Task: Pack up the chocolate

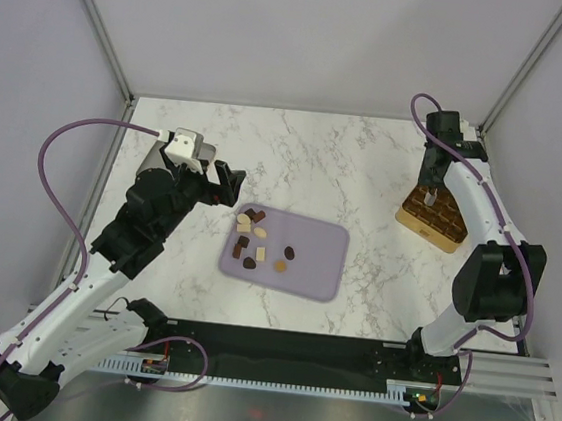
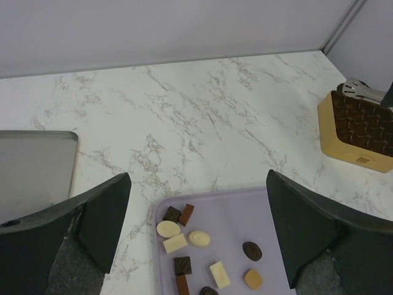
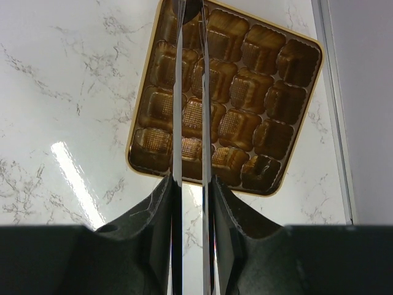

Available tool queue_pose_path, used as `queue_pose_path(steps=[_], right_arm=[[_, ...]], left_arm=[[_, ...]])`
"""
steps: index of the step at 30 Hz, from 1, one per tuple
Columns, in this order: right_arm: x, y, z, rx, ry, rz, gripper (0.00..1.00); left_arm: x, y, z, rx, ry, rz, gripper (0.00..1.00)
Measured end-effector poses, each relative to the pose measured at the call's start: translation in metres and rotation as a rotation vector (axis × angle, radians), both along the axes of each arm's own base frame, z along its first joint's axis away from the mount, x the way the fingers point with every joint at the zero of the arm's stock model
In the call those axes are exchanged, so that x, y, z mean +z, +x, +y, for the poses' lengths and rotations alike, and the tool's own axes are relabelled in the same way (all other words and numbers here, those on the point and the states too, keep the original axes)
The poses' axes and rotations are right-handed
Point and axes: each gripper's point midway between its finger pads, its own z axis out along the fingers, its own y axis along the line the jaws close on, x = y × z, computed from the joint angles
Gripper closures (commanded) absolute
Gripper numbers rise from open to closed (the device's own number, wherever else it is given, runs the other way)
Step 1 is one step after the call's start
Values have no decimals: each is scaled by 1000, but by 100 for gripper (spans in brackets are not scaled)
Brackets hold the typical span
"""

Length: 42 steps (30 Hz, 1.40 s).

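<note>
- Chocolate: roughly ten small pieces, dark, mid-brown and cream, lie loose in the left half of the lilac tray at the middle of the table.
- Box: gold, compartmented, at the right side of the table, well apart from the tray. No piece can be made out in the compartments that show. Those behind the tongs are hidden.
- Progress, as judged: packing is at or near its start. Nearly all of the load, possibly all, is on the tray and has yet to be moved to the box.
- Left gripper: jaws spread wide and holding nothing. It hovers over the table at the far-left corner of the tray.
- Chocolate relative to the left jaws: in the left wrist view the pieces sit low in the gap between the two fingers, near but not touched.
- Right gripper: jaws clamped on the tongs, whose two metal blades run forward between the fingers, close together.
- Tongs: the blades reach over the far-left part of the box. Whether the tips carry a piece cannot be told; they run out of the wrist view.
- Chocolate relative to the right jaws: the tray pieces are well apart, across the table to the left.
</note>
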Motion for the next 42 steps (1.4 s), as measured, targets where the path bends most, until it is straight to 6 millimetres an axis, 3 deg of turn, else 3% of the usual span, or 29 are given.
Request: queue_pose_path(steps=[24,31,33,36,39,42], right_arm=[[-7,2,-1,-5,17,12,52],[-7,2,14,37,71,9,53],[0,1,27,72,86,-6,53],[16,-4,63,175,115,-43,53],[34,-19,120,339,140,-83,52],[38,-52,179,526,163,-90,51]], left_arm=[[1,0,0,0,-1,-2,0],[2,-1,1,0,-3,-6,0],[2,-1,1,0,-3,-6,0],[2,-1,1,1,-3,-6,0],[2,-1,1,2,-3,-6,0],[2,-1,1,3,-3,-6,0]])
